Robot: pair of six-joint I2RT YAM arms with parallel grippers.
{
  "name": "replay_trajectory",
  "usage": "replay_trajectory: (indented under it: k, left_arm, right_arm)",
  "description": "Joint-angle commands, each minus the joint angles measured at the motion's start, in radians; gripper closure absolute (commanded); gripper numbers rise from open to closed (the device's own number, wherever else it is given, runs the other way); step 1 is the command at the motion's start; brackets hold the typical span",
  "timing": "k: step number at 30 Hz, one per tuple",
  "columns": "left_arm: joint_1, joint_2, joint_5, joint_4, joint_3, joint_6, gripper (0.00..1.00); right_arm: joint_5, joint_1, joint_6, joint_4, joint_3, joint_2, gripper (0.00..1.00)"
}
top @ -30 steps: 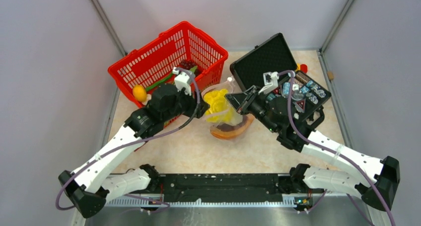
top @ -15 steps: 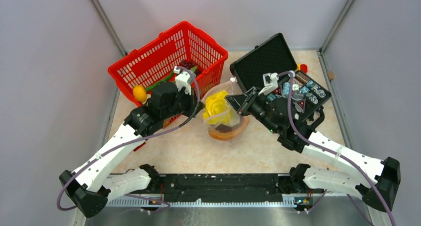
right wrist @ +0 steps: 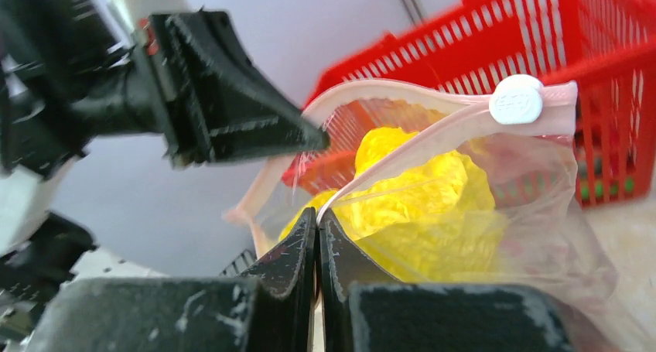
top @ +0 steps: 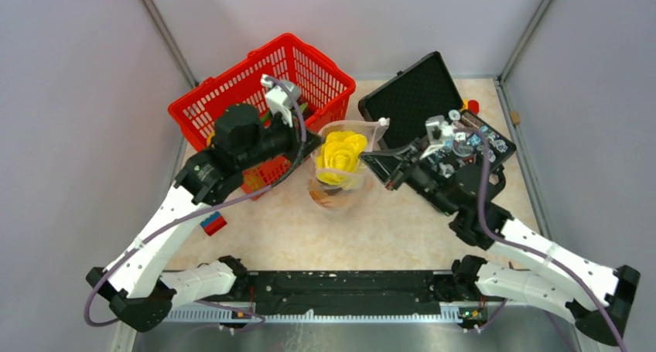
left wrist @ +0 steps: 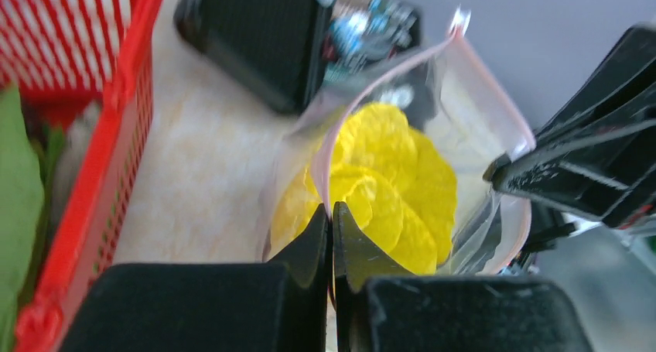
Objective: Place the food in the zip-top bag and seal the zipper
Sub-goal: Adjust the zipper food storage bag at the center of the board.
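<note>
The worktop (top: 402,228) is a pale, beige-mottled slab with grey walls on three sides. A red mesh basket (top: 232,97) stands at its far left, and an open black case (top: 406,97) lies at the far right with its lid tipped back. Between them is the clear bag (top: 338,183); whether its bottom touches the surface cannot be told. A small red-and-blue block (top: 213,223) lies in front of the basket, well apart from the bag. A small red bit (top: 473,106) sits just beyond the case. A black rail (top: 340,282) runs along the near edge.
</note>
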Motion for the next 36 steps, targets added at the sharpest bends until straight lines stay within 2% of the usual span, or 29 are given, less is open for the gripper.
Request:
replay_trajectory:
  k: [1,2,3,4,5,7,9,10,12,13,15,16,17,19,20,21,24,25,28,30,32,34,36]
  left_arm:
    - [0.005,0.000,0.113,0.106,0.198,0.025,1.00]
    - [0.004,0.010,0.101,0.109,0.205,0.029,1.00]
    - [0.006,0.023,0.088,0.104,0.212,0.030,1.00]
    - [0.007,0.032,0.091,0.104,0.218,0.030,1.00]
    - [0.006,0.038,0.112,0.122,0.217,0.021,1.00]
    - [0.007,0.034,0.182,0.187,0.194,-0.014,1.00]
    - [0.007,0.035,0.187,0.206,0.169,-0.022,1.00]
    - [0.008,0.038,0.165,0.200,0.160,-0.015,1.00]
    - [0.010,0.044,0.147,0.184,0.166,-0.032,1.00]
    - [0.010,0.035,0.179,0.201,0.165,-0.042,1.00]
    - [0.009,-0.002,0.197,0.237,0.142,-0.062,1.00]
    - [0.008,-0.014,0.149,0.232,0.123,-0.049,1.00]
    - [0.010,-0.014,0.075,0.210,0.102,-0.023,1.00]
    - [0.044,0.039,0.026,0.158,0.062,0.000,1.00]
    - [0.072,0.070,0.067,0.140,0.050,-0.024,1.00]
    - [0.077,0.092,0.126,0.142,0.043,-0.043,1.00]
    - [0.078,0.106,0.319,0.255,0.000,-0.111,1.00]
    - [0.077,0.096,0.354,0.309,-0.004,-0.138,1.00]
    - [0.076,0.045,0.417,0.369,0.031,-0.202,1.00]
    - [0.077,0.012,0.385,0.363,0.043,-0.194,1.00]
    - [0.078,0.009,0.281,0.291,0.008,-0.138,1.00]
    - [0.079,0.036,0.202,0.237,-0.080,-0.101,1.00]
    - [0.079,0.079,0.160,0.253,-0.197,-0.104,1.00]
  right_arm:
    - [-0.152,-0.004,-0.210,0.151,0.031,-0.139,1.00]
    - [-0.107,-0.005,-0.233,0.033,0.074,-0.127,1.00]
    - [0.013,-0.004,-0.225,-0.086,0.126,-0.107,1.00]
    - [0.145,-0.005,-0.161,-0.195,0.162,-0.091,1.00]
    - [0.217,-0.005,-0.104,-0.232,0.167,-0.088,1.00]
    - [0.102,-0.006,-0.129,-0.052,0.071,-0.122,1.00]
    - [-0.036,-0.005,-0.157,0.092,0.012,-0.127,1.00]
    - [-0.039,-0.005,-0.156,0.065,0.035,-0.103,1.00]
    - [0.033,-0.004,-0.117,-0.108,0.142,-0.032,1.00]
    - [-0.004,-0.005,-0.121,-0.117,0.164,-0.023,1.00]
    - [-0.215,-0.004,-0.150,0.062,0.116,-0.038,1.00]
    - [-0.320,-0.004,-0.156,0.184,0.073,-0.045,1.00]
    - [-0.326,-0.004,-0.162,0.245,0.051,-0.043,1.00]
    - [-0.104,-0.004,-0.160,0.070,0.086,-0.016,1.00]
    - [-0.007,-0.005,-0.129,-0.003,0.118,-0.008,1.00]
    - [0.014,-0.004,-0.128,-0.003,0.124,-0.018,1.00]
    - [0.024,-0.004,-0.120,0.203,0.014,-0.131,1.00]
    - [0.036,-0.005,-0.121,0.219,-0.011,-0.163,1.00]
    - [0.024,-0.005,-0.178,0.051,0.064,-0.203,1.00]
    - [-0.009,-0.006,-0.198,-0.024,0.089,-0.196,1.00]
    - [-0.015,-0.005,-0.190,-0.051,0.073,-0.157,1.00]
    - [-0.009,-0.005,-0.157,-0.102,0.070,-0.072,1.00]
    - [-0.063,-0.006,-0.127,-0.134,0.064,0.046,1.00]
